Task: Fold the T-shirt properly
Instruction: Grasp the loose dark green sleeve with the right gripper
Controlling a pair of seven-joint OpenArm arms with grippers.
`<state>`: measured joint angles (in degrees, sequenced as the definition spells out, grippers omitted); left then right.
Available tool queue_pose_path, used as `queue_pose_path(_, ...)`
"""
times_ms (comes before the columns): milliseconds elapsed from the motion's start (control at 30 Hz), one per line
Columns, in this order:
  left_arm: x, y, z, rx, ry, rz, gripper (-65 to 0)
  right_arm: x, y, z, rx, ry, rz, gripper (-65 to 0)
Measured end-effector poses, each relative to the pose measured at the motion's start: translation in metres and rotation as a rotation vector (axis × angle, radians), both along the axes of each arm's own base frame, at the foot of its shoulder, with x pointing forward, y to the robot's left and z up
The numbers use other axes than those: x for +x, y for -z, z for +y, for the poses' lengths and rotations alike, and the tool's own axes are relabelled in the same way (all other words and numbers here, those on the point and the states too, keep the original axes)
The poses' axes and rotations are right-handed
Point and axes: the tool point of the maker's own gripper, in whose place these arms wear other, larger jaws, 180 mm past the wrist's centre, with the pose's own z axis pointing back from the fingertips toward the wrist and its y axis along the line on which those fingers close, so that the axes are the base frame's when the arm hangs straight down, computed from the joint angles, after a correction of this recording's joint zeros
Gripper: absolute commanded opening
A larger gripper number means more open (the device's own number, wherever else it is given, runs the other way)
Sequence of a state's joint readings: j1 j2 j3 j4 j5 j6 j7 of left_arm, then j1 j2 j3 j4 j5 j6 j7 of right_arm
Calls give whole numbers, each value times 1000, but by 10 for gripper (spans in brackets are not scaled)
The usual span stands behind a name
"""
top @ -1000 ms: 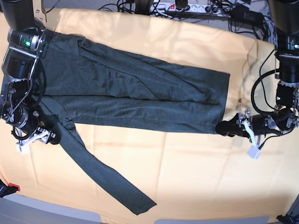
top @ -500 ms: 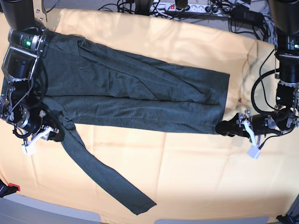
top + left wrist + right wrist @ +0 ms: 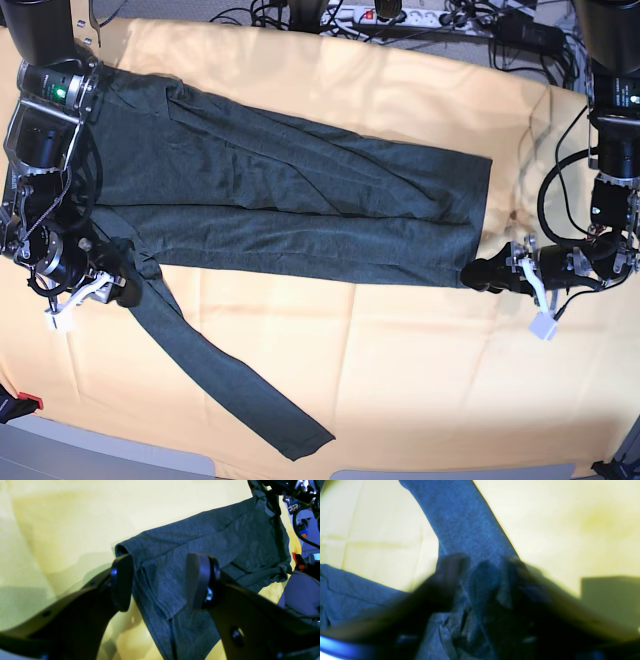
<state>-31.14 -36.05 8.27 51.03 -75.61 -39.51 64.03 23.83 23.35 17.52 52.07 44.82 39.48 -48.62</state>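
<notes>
The dark T-shirt (image 3: 290, 200) lies folded lengthwise across the pale yellow-orange cloth (image 3: 400, 350), and one long sleeve (image 3: 210, 375) trails toward the front edge. At the shirt's right hem corner my left gripper (image 3: 482, 275) is raised well above the table. In the left wrist view the left gripper (image 3: 161, 581) is open, its pads above the hem (image 3: 162, 597) without pinching it. My right gripper (image 3: 108, 287) sits at the sleeve's root. The right wrist view is blurred. There the right gripper (image 3: 482, 570) has its fingers apart, with bunched sleeve cloth (image 3: 465, 517) between them.
A power strip (image 3: 400, 15) and tangled cables run along the back edge. A small red object (image 3: 25, 403) sits at the front left corner. The grey table edge (image 3: 120, 455) shows below the cloth. Both arm bases stand at the far left and right.
My right gripper has shifted slightly at the sleeve's root, nudging the bunched cloth there. The left gripper and the rest of the shirt have stayed put.
</notes>
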Motion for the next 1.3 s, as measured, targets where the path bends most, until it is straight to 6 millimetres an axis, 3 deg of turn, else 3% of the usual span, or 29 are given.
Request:
queue_pose_path(167, 0, 0, 0, 0, 0, 0, -303, 4, 12, -22, -36, 153, 67, -187)
queue_pose_path(233, 0, 0, 0, 1, 0, 0, -304, 2, 16, -20, -33, 153, 70, -187)
queue_pose_path(300, 0, 0, 0, 0, 0, 0, -303, 1, 19, -9, -19, 127, 66, -197)
queue_pose_path(467, 0, 0, 0, 0, 0, 0, -303, 5, 21, 26, 36, 66, 36, -295)
queue_pose_path(600, 0, 0, 0, 0, 0, 0, -303, 5, 20, 53, 69, 0, 9, -306)
queue_pose_path(667, 0, 0, 0, 0, 0, 0, -304, 4, 20, 57, 60, -30, 6, -393)
queue_pose_path(767, 0, 0, 0, 0, 0, 0, -304, 3, 20, 57, 54, -37, 9, -613)
queue_pose_path(800, 0, 0, 0, 0, 0, 0, -303, 2, 20, 56, 50, -43, 10, -650)
queue_pose_path(1100, 0, 0, 0, 0, 1, 0, -303, 7, 6, 20, -28, -24, 1, -650)
queue_pose_path(1300, 0, 0, 0, -1, 0, 0, -304, 9, -2, 12, -54, -23, -17, -650)
